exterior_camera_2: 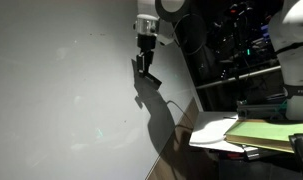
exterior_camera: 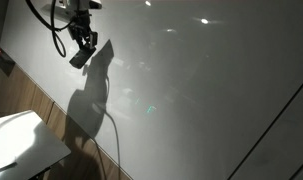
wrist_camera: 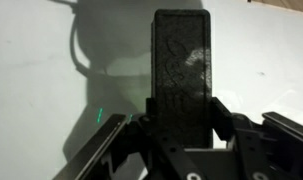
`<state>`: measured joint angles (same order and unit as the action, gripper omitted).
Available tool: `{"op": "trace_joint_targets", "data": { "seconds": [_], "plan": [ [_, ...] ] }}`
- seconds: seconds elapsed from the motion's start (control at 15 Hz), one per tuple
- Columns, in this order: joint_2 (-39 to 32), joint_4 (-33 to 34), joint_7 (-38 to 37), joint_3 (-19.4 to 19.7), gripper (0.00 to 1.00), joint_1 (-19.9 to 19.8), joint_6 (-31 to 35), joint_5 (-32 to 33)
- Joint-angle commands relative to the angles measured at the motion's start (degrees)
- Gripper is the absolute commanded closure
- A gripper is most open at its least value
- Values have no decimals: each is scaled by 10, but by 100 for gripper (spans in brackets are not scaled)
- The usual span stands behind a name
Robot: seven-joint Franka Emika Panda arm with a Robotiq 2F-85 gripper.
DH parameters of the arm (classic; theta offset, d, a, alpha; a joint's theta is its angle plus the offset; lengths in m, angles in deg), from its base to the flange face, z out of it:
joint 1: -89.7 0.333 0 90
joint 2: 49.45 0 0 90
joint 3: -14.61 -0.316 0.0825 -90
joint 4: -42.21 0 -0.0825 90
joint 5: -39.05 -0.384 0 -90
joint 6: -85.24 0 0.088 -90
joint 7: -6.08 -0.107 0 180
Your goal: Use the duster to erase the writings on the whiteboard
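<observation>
The gripper (wrist_camera: pixel 181 128) held the duster (wrist_camera: pixel 181 70) clamped, jutting toward twelve o'clock; uneven pressure on the whiteboard (wrist_camera: pixel 41 60) could twist it loose.

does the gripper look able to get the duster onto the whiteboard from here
Probably yes: the gripper holds the duster close to the whiteboard, with nothing visible between them.

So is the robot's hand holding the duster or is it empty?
Holding it. In the wrist view the gripper clamps the dark duster on both sides.
</observation>
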<state>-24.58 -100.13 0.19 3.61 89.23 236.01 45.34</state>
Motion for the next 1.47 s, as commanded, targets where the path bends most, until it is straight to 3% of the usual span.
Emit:
{"op": "trace_joint_targets", "data": {
  "seconds": [0.0, 0.2, 0.33, 0.4, 0.8, 1.07, 1.4],
  "plan": [
    [84, -84, 123, 112, 70, 37, -58, -47],
    [153, -156, 195, 171, 70, 26, -123, -46],
    [187, -196, 210, 181, 70, 20, -154, -40],
    [156, -153, 221, 189, 70, 29, -183, -48],
    [131, -170, 215, 186, 70, 60, -101, -77],
    [99, -88, 192, 164, 70, 104, -39, -124],
    [38, 16, 162, 117, 70, 108, 41, -101]
  ]
}}
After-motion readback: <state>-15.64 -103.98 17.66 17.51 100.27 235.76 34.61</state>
